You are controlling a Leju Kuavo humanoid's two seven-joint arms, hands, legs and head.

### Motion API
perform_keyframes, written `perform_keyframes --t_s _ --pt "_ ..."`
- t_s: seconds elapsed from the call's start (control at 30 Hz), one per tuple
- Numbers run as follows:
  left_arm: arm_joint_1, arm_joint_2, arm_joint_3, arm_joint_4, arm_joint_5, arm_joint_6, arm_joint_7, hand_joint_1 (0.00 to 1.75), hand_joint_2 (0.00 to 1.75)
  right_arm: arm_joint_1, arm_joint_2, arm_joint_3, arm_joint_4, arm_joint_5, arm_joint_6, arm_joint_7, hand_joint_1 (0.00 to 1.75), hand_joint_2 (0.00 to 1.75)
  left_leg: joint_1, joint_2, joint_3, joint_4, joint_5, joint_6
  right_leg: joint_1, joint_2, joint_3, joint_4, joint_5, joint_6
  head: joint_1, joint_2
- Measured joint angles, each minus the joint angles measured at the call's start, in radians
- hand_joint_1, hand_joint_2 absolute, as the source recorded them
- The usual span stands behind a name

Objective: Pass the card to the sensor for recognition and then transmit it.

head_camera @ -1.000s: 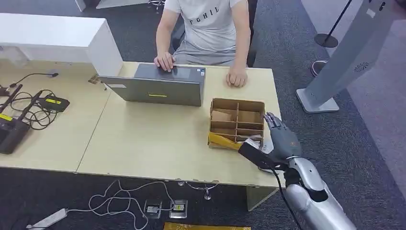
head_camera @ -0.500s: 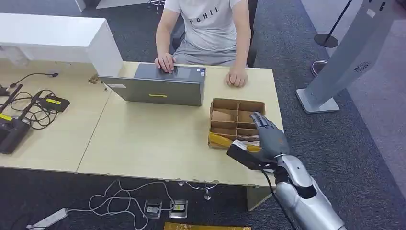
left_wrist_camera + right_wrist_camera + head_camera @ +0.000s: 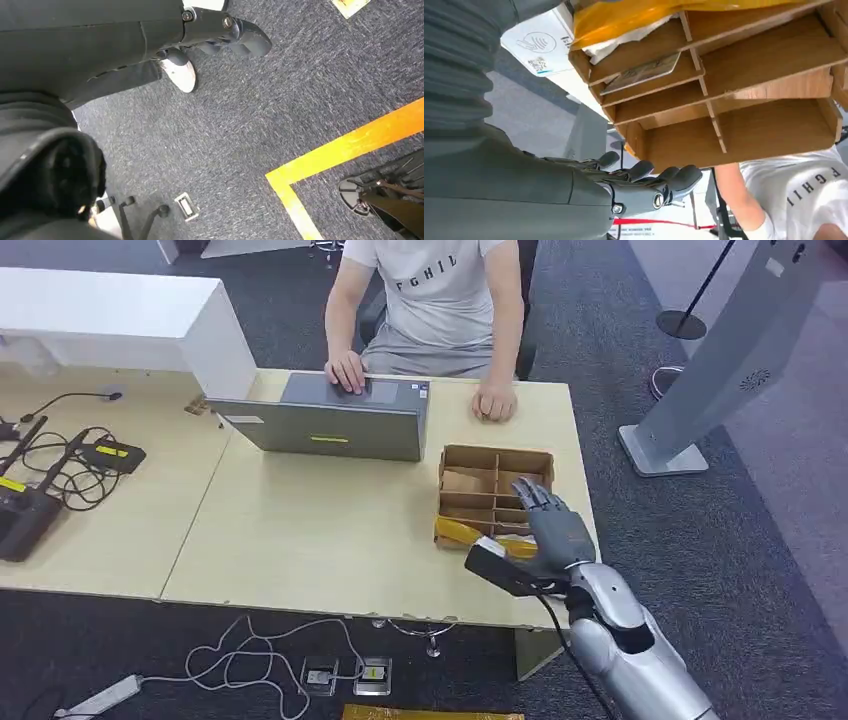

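Head view shows the right robot hand point(image 3: 548, 530), fingers apart and empty, now shifted over the cardboard organizer point(image 3: 495, 472), nearing the card point(image 3: 642, 72).

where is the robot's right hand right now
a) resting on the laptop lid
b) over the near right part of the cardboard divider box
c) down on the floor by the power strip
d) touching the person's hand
b: in the head view the right hand hovers with its fingers spread over the near right compartments of the cardboard divider box, away from the laptop.
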Motion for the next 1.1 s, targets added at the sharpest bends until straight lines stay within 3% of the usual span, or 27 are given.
perform_keyframes --t_s 0.37,1.1 --pt "0.000 0.000 0.000 0.000 0.021 -0.019 0.006 0.00 0.00 0.000 0.004 0.005 -0.010 0.011 0.051 0.008 0.00 1.75 0.000 0.000 0.000 0.000 0.000 0.000 0.000 0.000 0.000 0.000 0.000 0.000 0.000 0.000" --pt "0.000 0.000 0.000 0.000 -0.010 -0.014 0.003 0.00 0.00 -0.002 0.004 0.043 -0.026 0.006 0.079 0.016 0.00 1.75 0.000 0.000 0.000 0.000 0.000 0.000 0.000 0.000 0.000 0.000 0.000 0.000 0.000 0.000"
